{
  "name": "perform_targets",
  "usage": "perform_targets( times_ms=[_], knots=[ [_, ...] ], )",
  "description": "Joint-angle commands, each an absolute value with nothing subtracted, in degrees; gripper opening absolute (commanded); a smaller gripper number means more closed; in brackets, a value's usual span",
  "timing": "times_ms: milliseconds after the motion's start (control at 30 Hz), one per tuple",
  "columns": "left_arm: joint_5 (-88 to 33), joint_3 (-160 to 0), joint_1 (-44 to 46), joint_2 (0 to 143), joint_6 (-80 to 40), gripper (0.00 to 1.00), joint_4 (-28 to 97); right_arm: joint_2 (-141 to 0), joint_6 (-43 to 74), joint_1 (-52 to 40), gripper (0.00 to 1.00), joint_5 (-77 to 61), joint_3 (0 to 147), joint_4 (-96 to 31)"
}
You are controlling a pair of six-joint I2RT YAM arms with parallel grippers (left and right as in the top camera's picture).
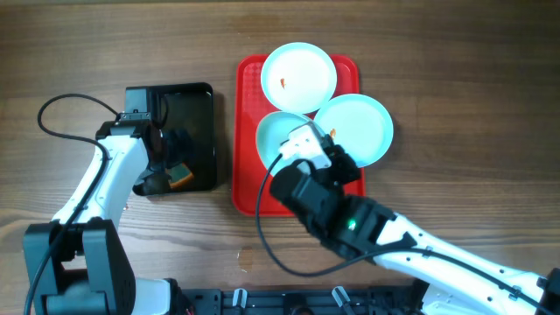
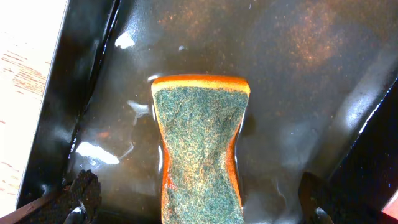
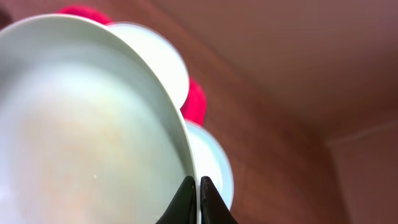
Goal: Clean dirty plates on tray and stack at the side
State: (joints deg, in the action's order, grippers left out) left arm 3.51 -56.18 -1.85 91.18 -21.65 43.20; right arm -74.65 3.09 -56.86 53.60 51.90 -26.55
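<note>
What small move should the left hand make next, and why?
Probably close the left hand on the sponge. Its fingers stand open on either side of the sponge, which lies flat in the wet black tray. The right hand already pinches the rim of a plate, so the plate seems ready for wiping.

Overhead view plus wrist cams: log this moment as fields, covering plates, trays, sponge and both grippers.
plates: three over the red tray: top plate with orange smear, right plate, lower-left plate
right gripper: shut on lower-left plate's rim
left gripper: open, straddling sponge
sponge: green side up in wet black tray
</note>
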Motion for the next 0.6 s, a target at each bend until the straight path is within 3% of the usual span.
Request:
perform_targets(
  times_ms=[0,200,400,567],
  knots=[
    [3.22,-56.03,-2.15,91.18,-21.23,1.0,43.0,-72.16,12.99,-52.62,0.04,40.58,53.06,-29.69],
    [3.22,-56.03,-2.15,91.18,-21.21,1.0,43.0,-66.48,22.52,-39.44,0.04,22.02,53.06,-31.16],
    [3.22,-56.03,-2.15,91.18,-21.23,1.0,43.03,-64.79,26.37,-10.48,0.04,-2.72,52.93,-34.15],
    [3.22,-56.03,-2.15,91.18,-21.23,1.0,43.03,-71.09,27.62,13.72,0.04,-11.79,52.93,-35.14]
  ],
)
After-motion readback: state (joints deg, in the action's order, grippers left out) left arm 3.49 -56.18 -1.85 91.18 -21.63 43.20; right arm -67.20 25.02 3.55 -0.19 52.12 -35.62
